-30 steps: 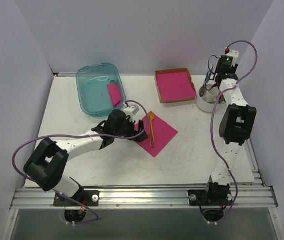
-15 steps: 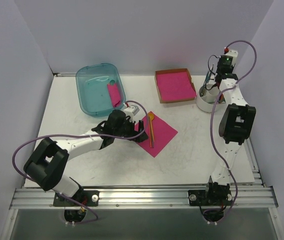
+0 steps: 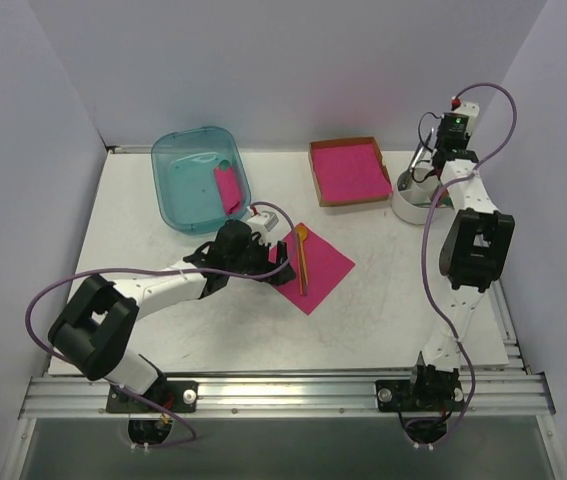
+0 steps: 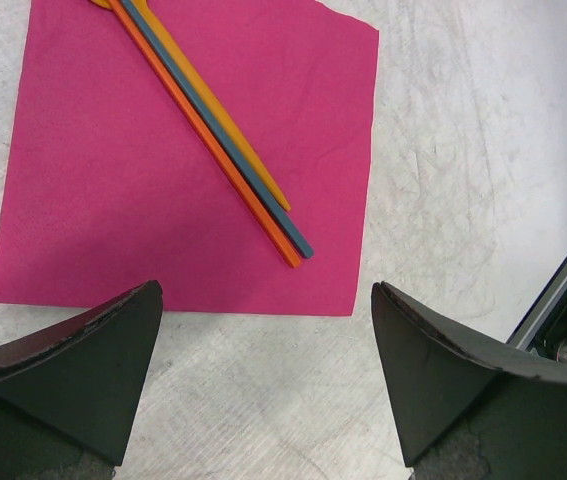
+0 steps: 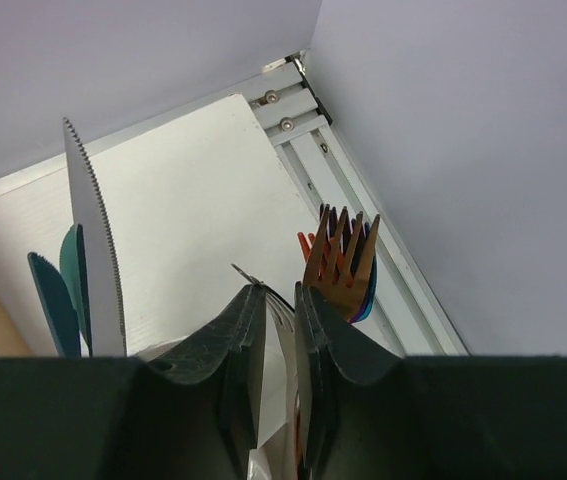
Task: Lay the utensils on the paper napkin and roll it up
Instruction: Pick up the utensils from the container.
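While spoon lies on napkin, bowl end farthest, left hand open, right hand pinching pale utensil

Bright, even light falls from overhead, leaving only faint, soft-edged shadows on the scuffed white worktop; that view is sharp throughout. From the left wrist, the thin magenta-pink paper napkin reads crisp and vivid, while the dark left fingers blur (too near the lens). The dark right fingers and the pale silver-grey utensil between them are soft and dim.
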You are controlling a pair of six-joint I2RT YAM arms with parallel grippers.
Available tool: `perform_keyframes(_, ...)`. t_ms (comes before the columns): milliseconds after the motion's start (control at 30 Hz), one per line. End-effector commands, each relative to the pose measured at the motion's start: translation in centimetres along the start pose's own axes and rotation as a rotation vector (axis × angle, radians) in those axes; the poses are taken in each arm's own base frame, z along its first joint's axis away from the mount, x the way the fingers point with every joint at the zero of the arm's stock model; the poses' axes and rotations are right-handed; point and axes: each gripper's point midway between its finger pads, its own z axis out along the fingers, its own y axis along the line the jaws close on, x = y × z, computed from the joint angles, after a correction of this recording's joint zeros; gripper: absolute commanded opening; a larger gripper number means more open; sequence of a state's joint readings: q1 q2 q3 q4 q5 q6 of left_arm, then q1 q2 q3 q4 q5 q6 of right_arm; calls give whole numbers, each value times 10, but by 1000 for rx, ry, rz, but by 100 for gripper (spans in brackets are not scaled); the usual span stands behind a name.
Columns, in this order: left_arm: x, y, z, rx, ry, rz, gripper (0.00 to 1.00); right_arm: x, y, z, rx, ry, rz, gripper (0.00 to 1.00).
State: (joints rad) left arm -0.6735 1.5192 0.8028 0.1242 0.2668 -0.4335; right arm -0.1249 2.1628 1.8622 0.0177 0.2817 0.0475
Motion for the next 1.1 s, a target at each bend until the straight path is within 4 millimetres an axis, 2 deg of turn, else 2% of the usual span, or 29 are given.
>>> perform_keyframes(0,-22,-16,-2,52,-60,39,94,-35,-8,-28,-1,-74,38,10)
perform_keyframes(600,-22,-19,-3,56,-62,45,94,-52,-24,-65,12,-124,63,3)
perform_keyframes(867,-22,-20,-4,59,-62,47,94,-39,-29,-77,12,-118,74,0)
perform_keyframes(1033,-23,-21,-5,62,-64,47,94,-45,-32,-83,25,-103,67,0)
perform_keyframes(1067,-21,-22,-5,64,-61,46,94,-38,-31,-85,36,-66,39,0)
